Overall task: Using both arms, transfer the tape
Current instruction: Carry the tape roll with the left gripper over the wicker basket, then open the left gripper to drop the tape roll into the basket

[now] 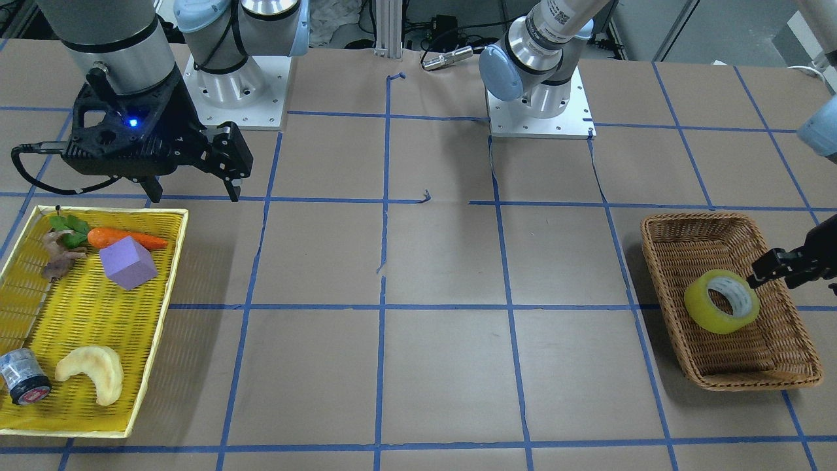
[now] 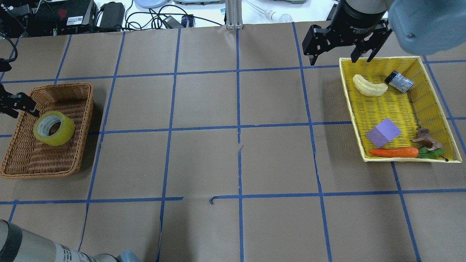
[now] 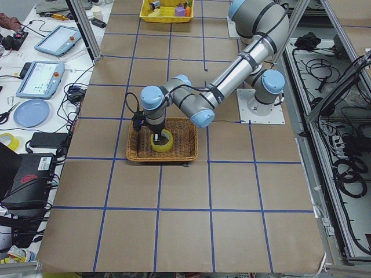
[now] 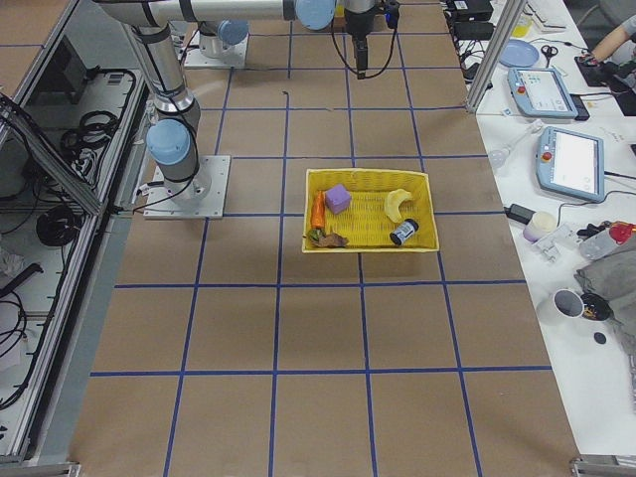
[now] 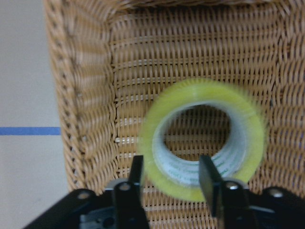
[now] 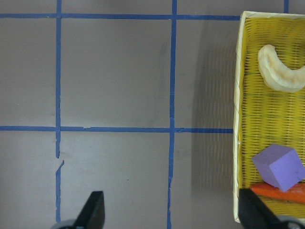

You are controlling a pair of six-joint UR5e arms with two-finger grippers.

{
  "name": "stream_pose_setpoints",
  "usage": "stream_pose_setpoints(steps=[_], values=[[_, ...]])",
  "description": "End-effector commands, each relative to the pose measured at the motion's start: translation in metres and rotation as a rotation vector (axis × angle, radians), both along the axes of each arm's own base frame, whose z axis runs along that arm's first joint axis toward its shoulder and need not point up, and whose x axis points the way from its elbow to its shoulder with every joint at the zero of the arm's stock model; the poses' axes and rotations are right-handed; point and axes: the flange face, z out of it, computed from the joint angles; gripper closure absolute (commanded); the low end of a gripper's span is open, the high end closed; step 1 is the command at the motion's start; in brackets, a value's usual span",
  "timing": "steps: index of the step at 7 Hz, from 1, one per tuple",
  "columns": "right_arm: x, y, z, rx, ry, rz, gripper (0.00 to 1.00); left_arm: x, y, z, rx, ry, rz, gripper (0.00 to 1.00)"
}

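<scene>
The tape lies inside the wicker basket at the left edge of the overhead view, roughly mid-basket and toward its upper part. It lies flat. The axis through its core is upright and the open hole faces up.

The left gripper hangs over the roll with its fingers spread. In the left wrist view one fingertip sits just outside the yellow wall and the other over the hole, with a stretch of the ring between them. The roll is blurred there, so whether they touch it cannot be told.

The right gripper is well apart, at the upper left of the front-facing view, fingers wide apart and holding nothing, just above the top edge of the yellow tray. The tray holds a purple block, a carrot, a pale curved piece and a small grey cylinder.
</scene>
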Motion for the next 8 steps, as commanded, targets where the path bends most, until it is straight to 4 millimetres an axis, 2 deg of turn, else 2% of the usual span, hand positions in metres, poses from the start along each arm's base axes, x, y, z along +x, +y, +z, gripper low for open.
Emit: stream_pose_setpoints(steps=[1, 2, 3, 4, 5, 6, 7, 8], values=[[0.0, 0.0, 0.001, 0.0, -0.001, -0.001, 0.0, -0.039, 0.013, 0.07, -0.021, -0.012, 0.081, 0.0], [0.001, 0.0, 0.001, 0.0, 0.001, -0.001, 0.0, -0.081, 0.021, 0.111, -0.016, -0.007, 0.178, 0.0], [0.001, 0.001, 0.003, -0.002, 0.001, -0.002, 0.0, -0.144, 0.02, 0.151, -0.038, -0.011, 0.236, 0.0], [0.0, 0.001, 0.001, 0.003, 0.001, -0.003, 0.0, -0.215, 0.018, 0.17, -0.045, 0.006, 0.232, 0.0], [0.001, 0.0, 0.001, 0.001, 0.001, -0.002, 0.0, -0.285, 0.019, 0.179, -0.061, -0.004, 0.135, 0.0], [0.001, 0.001, 0.0, 0.006, 0.001, -0.003, 0.0, -0.336, 0.024, 0.183, -0.069, -0.008, 0.045, 0.0], [0.0, 0.001, -0.003, 0.012, 0.001, -0.002, 0.0, -0.371, 0.032, 0.186, -0.074, -0.005, -0.022, 0.0], [0.0, 0.001, -0.001, 0.012, 0.001, -0.002, 0.0, -0.389, 0.044, 0.191, -0.059, -0.004, -0.053, 0.0]])
